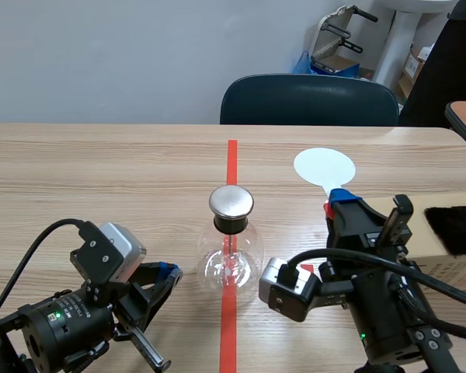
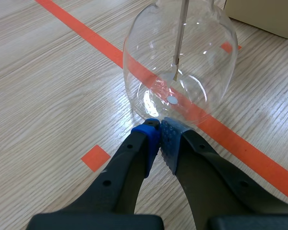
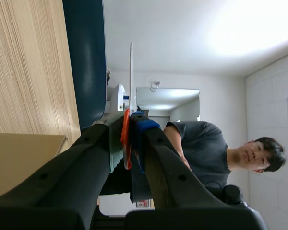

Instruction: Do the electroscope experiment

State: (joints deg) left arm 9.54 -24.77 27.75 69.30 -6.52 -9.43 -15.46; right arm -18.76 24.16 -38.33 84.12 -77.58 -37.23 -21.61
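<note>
Grips white paddle [image 1: 325, 165] tight in right hand [image 1: 338, 203], raised right of glass flask [image 1: 231, 260] standing mid worktop [image 1: 101, 171]. Rests left hand [image 1: 169, 272] closed, empty, just beside flask. Seemingly left to do: touching paddle to metal cap [image 1: 231, 202].

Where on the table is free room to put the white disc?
Bare wood: far table behind the electroscope, and left of it beyond the left pincer. Crowded: right side, with the right pincer holding the white disc, cardboard box and black fur.

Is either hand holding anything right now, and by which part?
The right hand grips the flat white round paddle by its orange-red handle; the left hand is shut on nothing.
</note>
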